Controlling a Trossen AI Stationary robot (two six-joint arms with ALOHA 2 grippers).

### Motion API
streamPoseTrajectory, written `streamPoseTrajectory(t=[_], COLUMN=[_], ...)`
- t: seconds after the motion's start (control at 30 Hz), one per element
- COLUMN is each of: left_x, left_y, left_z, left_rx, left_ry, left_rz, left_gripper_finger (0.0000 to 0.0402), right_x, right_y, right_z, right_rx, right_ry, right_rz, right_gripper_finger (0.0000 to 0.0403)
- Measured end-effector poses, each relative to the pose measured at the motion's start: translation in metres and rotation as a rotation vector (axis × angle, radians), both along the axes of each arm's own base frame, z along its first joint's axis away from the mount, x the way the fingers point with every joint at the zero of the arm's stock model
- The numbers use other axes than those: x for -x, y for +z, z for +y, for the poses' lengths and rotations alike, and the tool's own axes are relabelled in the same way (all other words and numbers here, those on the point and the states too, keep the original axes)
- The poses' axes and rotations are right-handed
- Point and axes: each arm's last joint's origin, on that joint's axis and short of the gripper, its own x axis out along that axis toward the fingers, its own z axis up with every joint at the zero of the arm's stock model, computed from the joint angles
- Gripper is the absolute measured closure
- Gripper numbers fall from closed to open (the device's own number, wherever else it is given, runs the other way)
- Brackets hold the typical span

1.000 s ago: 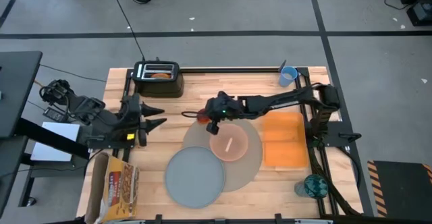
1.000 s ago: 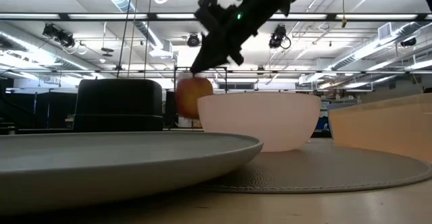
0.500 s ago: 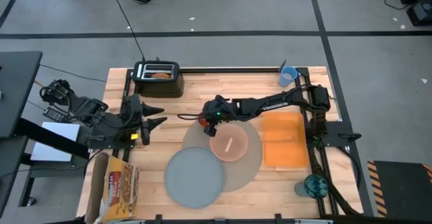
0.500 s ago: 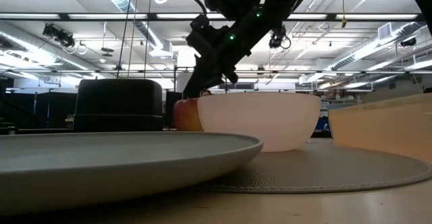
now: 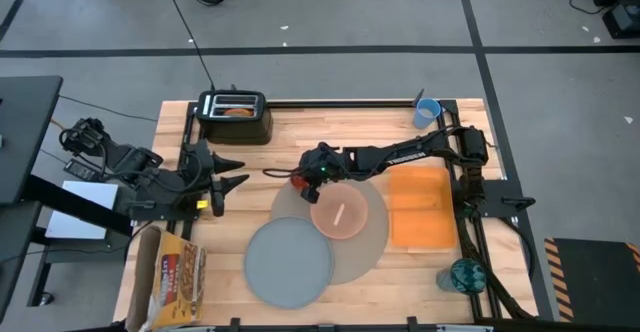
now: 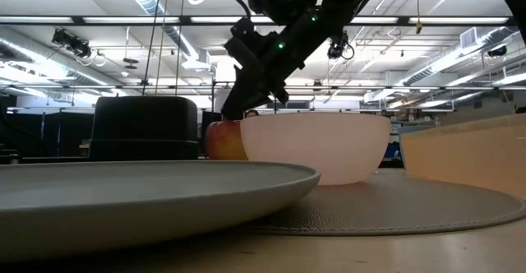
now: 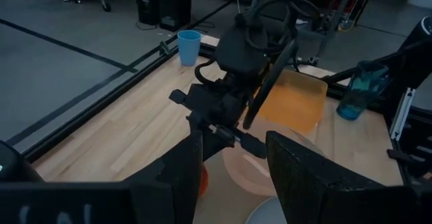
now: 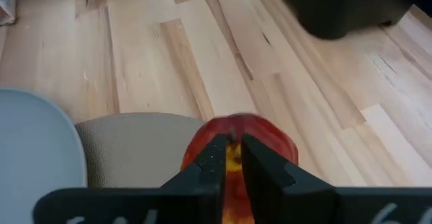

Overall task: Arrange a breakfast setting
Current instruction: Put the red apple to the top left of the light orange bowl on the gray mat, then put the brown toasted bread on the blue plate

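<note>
The red apple [image 5: 299,180] stands at the far left edge of the round tan placemat [image 5: 368,244], just left of the pink bowl [image 5: 339,213]. A pale spoon [image 5: 340,213] lies in the bowl. My right gripper [image 5: 305,177] is above the apple, shut on its top. The grey plate [image 5: 288,262] lies partly on the placemat's near left side. My left gripper [image 5: 228,175] waits open at the table's left. The light-blue cup [image 5: 427,111] stands at the far right. The bagel [image 5: 238,112] sits in the toaster. The yellow cereal box [image 5: 178,277] lies at the near left. My right gripper pinches the top of the apple [image 8: 233,131] at its stem hollow between its two almost closed fingers [image 8: 214,158]. The fingers slant down from above and from the table's right. The apple [image 6: 223,139] stands upright with its underside down on the table surface.
A black toaster [image 5: 235,115] stands at the far left. An orange board [image 5: 418,207] lies right of the placemat. A teal bottle [image 5: 462,274] stands at the near right. Bare wood shows between the toaster and the placemat.
My right gripper has gone down and a little toward the table's left with the apple. The apple hung in the air at about the height of the bowl's rim a second ago and now rests beside the bowl. My left gripper has shifted slightly.
</note>
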Motion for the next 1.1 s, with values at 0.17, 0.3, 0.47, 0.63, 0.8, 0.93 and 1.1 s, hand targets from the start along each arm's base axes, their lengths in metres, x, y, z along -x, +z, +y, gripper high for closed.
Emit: streamPoseTrajectory(t=[0.17,0.3,0.47,0.63,0.8,0.93,1.1], left_x=[0.0,0.0,0.001,0.001,0.0,-0.004,-0.014], left_y=[0.0,0.0,-0.002,0.001,0.014,0.013,0.004], left_z=[0.0,0.0,0.001,0.015,0.048,0.074,0.116], left_rx=[0.0,-0.002,0.008,0.082,0.111,0.12,0.129], left_ry=[0.0,-0.001,0.007,0.096,0.213,0.183,0.207], left_rz=[0.0,0.002,0.014,0.001,0.066,0.151,0.28], left_gripper_finger=[0.023,0.023,0.023,0.023,0.023,0.023,0.023], right_x=[0.0,0.002,0.011,0.032,0.057,0.076,0.1], right_y=[0.002,0.011,0.042,0.096,0.136,0.157,0.173], right_z=[0.0,0.003,0.009,0.026,0.042,0.053,0.058], right_rx=[0.001,0.003,0.021,0.054,0.114,0.111,0.113], right_ry=[0.001,0.007,0.027,0.055,0.031,0.05,0.074], right_rz=[-0.009,-0.027,-0.102,-0.241,-0.343,-0.378,-0.352], right_gripper_finger=[0.0311,0.0276,0.0239,0.0224,0.0223,0.0222,0.0222])
